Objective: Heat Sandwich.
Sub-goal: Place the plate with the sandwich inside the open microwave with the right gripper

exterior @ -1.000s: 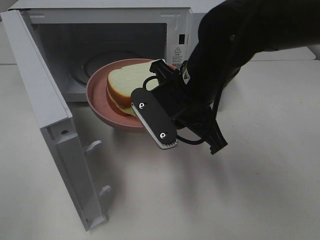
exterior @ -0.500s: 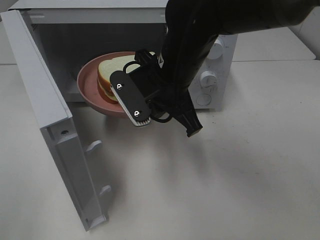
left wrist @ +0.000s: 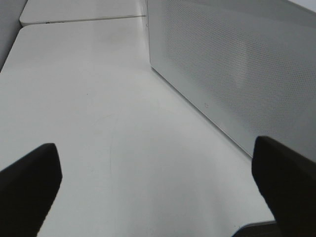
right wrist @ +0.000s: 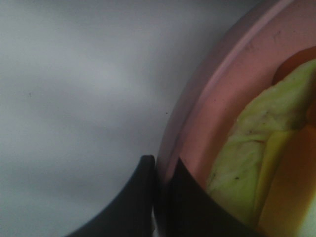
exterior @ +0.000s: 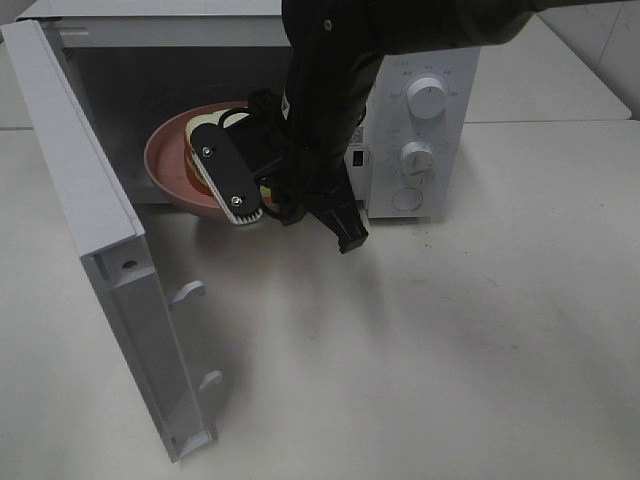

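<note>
My right gripper (exterior: 238, 190) is shut on the near rim of the round pink plate (exterior: 170, 165), which sits partly inside the open microwave (exterior: 420, 70). In the right wrist view both black fingers (right wrist: 140, 192) pinch the plate's rim (right wrist: 197, 113), and the sandwich (right wrist: 252, 148) lies on the plate with its yellow-green filling showing. From the high camera, the gripper and arm cover most of the sandwich. My left gripper (left wrist: 158, 197) stands open over bare table beside a perforated panel of the microwave (left wrist: 237, 64), with nothing between its fingers.
The microwave door (exterior: 90, 200) hangs open toward the front left, with its latches (exterior: 185, 292) sticking out. The control panel with two knobs (exterior: 428, 100) is to the right of the cavity. White table (exterior: 450, 350) stretches in front.
My right arm has carried the plate and sandwich leftward and back, from in front of the opening into the microwave's mouth. The left gripper stays open.
</note>
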Available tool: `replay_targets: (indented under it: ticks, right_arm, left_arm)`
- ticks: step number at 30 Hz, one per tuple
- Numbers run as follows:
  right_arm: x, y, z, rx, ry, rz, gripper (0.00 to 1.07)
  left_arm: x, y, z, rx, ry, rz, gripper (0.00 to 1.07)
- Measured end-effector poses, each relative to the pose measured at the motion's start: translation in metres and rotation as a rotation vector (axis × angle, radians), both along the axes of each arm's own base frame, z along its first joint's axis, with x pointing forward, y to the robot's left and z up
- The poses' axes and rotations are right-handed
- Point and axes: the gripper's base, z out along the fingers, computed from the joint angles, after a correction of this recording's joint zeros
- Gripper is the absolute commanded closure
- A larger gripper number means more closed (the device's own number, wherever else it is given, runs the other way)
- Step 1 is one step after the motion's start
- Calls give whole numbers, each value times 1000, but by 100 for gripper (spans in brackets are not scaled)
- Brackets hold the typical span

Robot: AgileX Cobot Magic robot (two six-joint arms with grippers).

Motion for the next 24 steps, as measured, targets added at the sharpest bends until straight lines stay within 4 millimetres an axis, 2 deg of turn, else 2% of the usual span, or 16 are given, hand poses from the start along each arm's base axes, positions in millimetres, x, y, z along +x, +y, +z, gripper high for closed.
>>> replay_targets:
  ticks: [16, 24]
  right_arm:
    - [26, 22, -7, -3, 28, -111, 104]
    - [39, 33, -4, 20, 10, -151, 104]
  left_arm:
    - [0, 0, 0, 0, 0, 0, 3]
    - [0, 0, 0, 0, 0, 0, 3]
